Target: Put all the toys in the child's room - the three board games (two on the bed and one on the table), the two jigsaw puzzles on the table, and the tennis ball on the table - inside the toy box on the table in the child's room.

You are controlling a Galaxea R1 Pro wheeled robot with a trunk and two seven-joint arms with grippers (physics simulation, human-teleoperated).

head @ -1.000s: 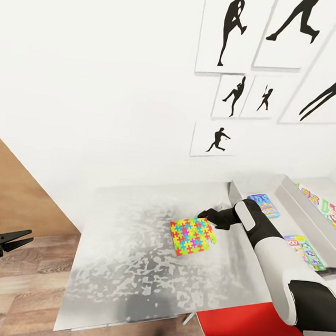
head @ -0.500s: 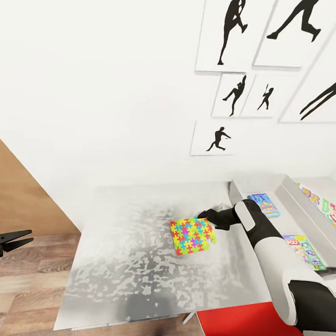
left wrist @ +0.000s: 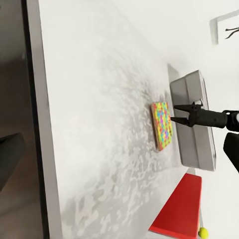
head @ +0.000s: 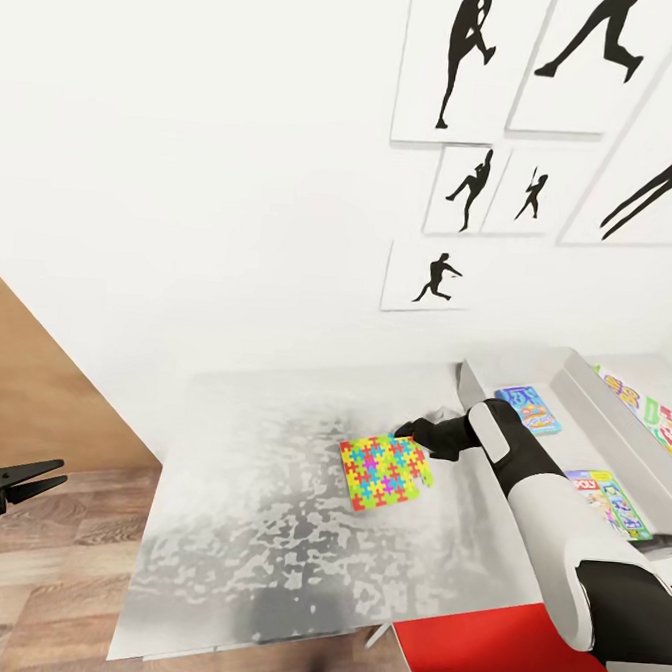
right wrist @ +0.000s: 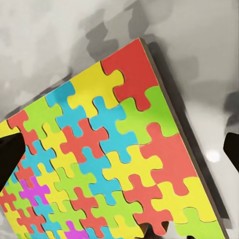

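Fingers of the right gripper [head: 407, 428] spread apart just over the far edge of the jigsaw puzzle [head: 384, 472], lying flat mid-frame on the table [head: 242, 530]. Thin and flush, it may slide away. Left gripper [head: 35, 479], lower left, idles parted.

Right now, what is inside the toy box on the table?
Inside the toy box, two board games show: a blue one and another nearer the robot. The right arm covers part of the box to their left.
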